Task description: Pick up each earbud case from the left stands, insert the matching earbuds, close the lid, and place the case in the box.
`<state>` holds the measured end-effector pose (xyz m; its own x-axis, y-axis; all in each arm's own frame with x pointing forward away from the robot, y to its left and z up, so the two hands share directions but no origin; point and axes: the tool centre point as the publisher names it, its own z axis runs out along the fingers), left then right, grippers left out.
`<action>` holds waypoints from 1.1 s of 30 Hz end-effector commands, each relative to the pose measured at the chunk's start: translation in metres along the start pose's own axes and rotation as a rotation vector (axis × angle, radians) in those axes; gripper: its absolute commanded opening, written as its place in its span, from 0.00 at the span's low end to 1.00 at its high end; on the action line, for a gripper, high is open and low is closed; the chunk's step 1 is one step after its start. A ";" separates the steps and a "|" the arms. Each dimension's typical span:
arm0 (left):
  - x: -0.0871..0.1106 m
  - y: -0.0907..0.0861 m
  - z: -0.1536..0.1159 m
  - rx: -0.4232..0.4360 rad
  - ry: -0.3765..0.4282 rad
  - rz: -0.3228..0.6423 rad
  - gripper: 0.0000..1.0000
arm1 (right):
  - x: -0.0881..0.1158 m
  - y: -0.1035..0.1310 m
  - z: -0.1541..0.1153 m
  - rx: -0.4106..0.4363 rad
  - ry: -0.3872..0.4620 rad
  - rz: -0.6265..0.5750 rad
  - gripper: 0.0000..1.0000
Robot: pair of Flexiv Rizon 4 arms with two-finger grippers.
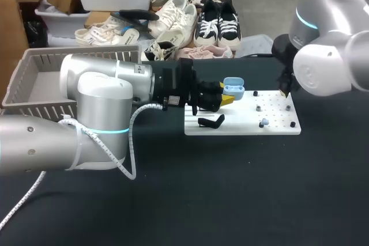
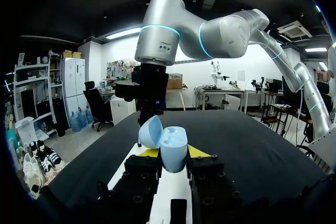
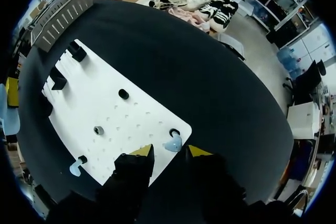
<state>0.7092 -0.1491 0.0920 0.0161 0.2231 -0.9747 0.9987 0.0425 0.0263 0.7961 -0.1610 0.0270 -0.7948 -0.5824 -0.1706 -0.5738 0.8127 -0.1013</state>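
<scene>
My left gripper (image 1: 226, 98) (image 2: 173, 155) is shut on a light blue earbud case (image 1: 233, 89) (image 2: 172, 148), held upright over the white board's (image 1: 242, 126) left half with its lid swung open. My right gripper (image 1: 283, 91) (image 3: 169, 152) hangs over the board's (image 3: 121, 124) far right corner, fingers apart. A light blue earbud (image 3: 172, 142) lies just ahead of its yellow tips, beside a black peg, touching neither finger. A second blue earbud (image 1: 264, 122) (image 3: 75, 167) rests near the board's front edge. The case (image 3: 10, 116) shows at the side of the right wrist view.
A grey slatted basket (image 1: 34, 61) (image 3: 63, 11) stands at the table's left rear. Black stands (image 1: 211, 121) (image 3: 58, 81) and small black pegs (image 1: 258, 109) (image 3: 123, 94) rise from the board. Dark tabletop stretches in front of the board.
</scene>
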 end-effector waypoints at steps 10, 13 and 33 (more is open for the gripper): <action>0.000 -0.002 0.000 -0.006 -0.001 0.001 0.00 | -0.003 -0.002 0.001 0.008 -0.007 0.022 0.33; 0.000 -0.002 0.000 -0.006 -0.001 0.001 0.00 | -0.003 -0.003 0.001 0.008 -0.005 0.024 0.33; 0.000 -0.002 0.000 -0.006 -0.001 0.001 0.00 | -0.003 -0.002 0.007 -0.002 0.011 0.031 0.23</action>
<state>0.7092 -0.1491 0.0920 0.0161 0.2231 -0.9747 0.9987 0.0425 0.0263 0.7994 -0.1617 0.0215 -0.8123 -0.5591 -0.1661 -0.5515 0.8289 -0.0933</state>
